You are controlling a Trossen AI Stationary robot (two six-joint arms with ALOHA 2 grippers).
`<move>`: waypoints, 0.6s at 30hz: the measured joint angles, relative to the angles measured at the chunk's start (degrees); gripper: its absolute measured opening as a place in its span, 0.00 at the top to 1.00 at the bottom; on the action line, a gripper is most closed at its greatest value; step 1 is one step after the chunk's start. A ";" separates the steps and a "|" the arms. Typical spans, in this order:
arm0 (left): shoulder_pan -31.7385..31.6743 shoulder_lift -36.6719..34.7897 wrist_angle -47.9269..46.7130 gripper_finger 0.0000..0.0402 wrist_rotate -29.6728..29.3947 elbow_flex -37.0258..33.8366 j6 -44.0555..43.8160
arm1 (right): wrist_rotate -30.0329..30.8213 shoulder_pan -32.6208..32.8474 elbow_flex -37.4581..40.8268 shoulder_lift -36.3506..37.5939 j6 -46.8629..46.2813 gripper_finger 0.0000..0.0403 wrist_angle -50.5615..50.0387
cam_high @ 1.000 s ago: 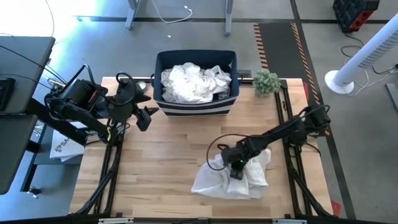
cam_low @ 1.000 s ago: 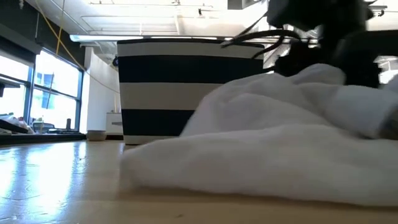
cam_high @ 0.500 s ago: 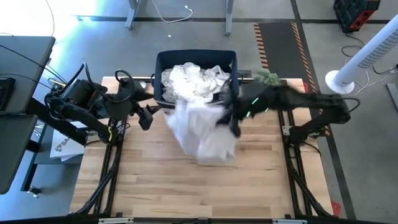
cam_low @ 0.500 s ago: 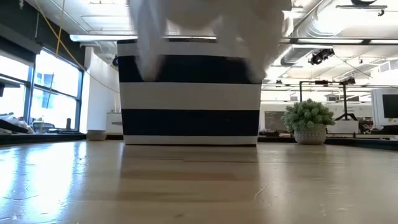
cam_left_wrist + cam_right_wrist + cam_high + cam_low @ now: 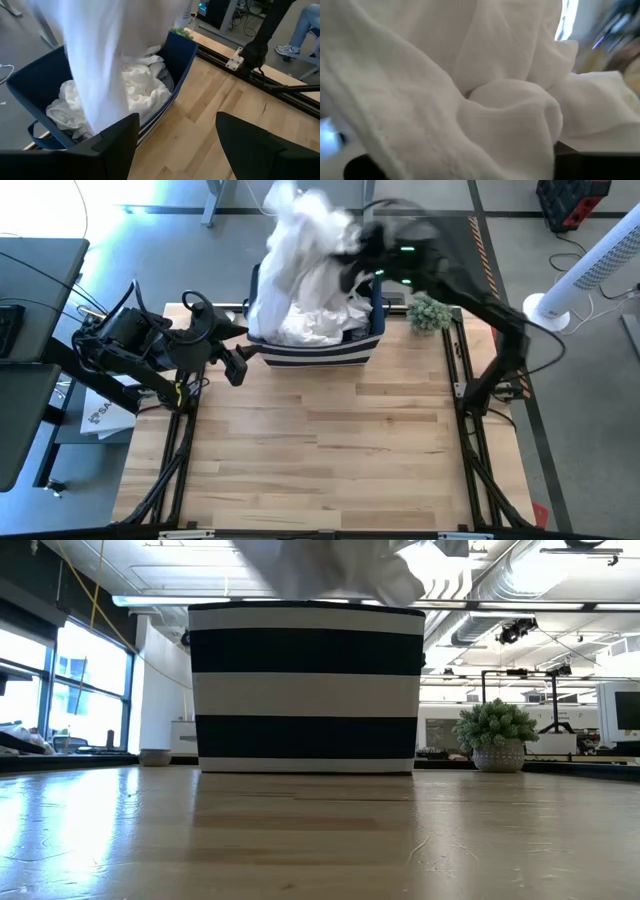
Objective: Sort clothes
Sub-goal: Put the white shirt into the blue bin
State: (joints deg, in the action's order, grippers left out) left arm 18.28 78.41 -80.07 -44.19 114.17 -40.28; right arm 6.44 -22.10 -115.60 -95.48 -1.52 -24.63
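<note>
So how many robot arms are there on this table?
2. The left arm waits at the table's left edge, its gripper beside the striped bin. The right arm holds a white garment above the bin.

We see a grey floor [image 5: 150, 240] around the table. Tall windows [image 5: 90, 690] brighten one side, and a white fan [image 5: 585, 275] stands beyond the table's far right corner.

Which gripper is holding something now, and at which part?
The right gripper holds a white garment above the striped bin, gripped near its bunched top. The left gripper is open and holds nothing.
</note>
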 joint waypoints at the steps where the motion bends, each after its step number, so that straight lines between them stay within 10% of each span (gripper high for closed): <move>1: 0.00 0.00 -0.01 0.36 0.01 0.00 -0.08 | -3.37 -1.22 0.19 -1.91 0.03 0.88 -2.20; 10: 0.00 0.00 -0.02 0.36 0.08 0.00 -1.06 | -8.42 -6.93 0.11 -22.74 -0.02 0.83 -39.99; 18: 0.00 0.00 -0.18 0.36 0.25 0.02 -1.10 | -9.11 -8.45 -0.68 -31.04 -1.73 0.76 -49.08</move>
State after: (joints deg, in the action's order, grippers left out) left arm 18.28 78.41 -80.25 -43.94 114.19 -41.38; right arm -2.68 -30.55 -116.29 -126.52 -3.25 -73.70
